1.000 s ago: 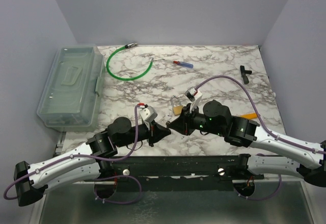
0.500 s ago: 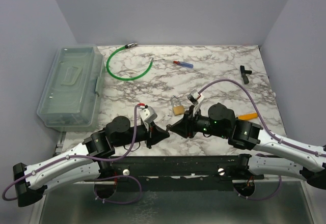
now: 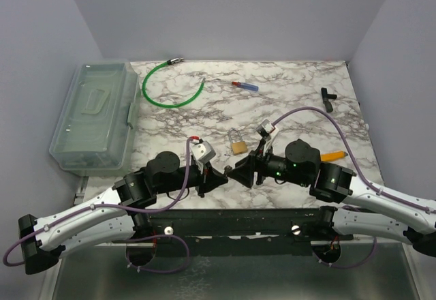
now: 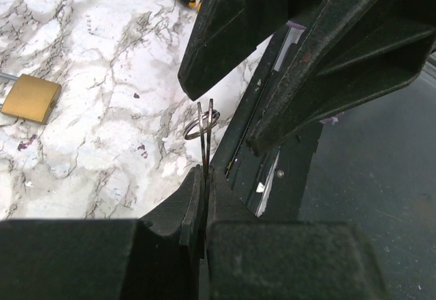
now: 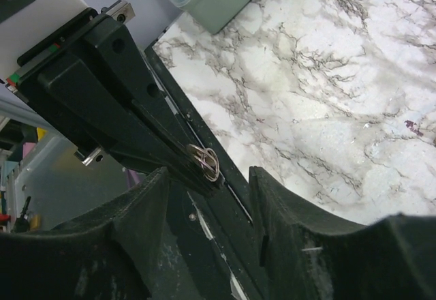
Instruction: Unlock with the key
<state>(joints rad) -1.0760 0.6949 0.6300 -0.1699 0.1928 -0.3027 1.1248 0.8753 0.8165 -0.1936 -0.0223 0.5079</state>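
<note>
One hand-off looks finished: your right gripper (image 5: 208, 178) just spread apart, your left gripper (image 4: 203, 181) clamps the key (image 4: 204, 146), right gripper closes on it again next.

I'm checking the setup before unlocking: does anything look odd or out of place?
Mildly: the left gripper pinches the key with its ring end sticking out, while the padlock lies unheld on the marble table.
</note>
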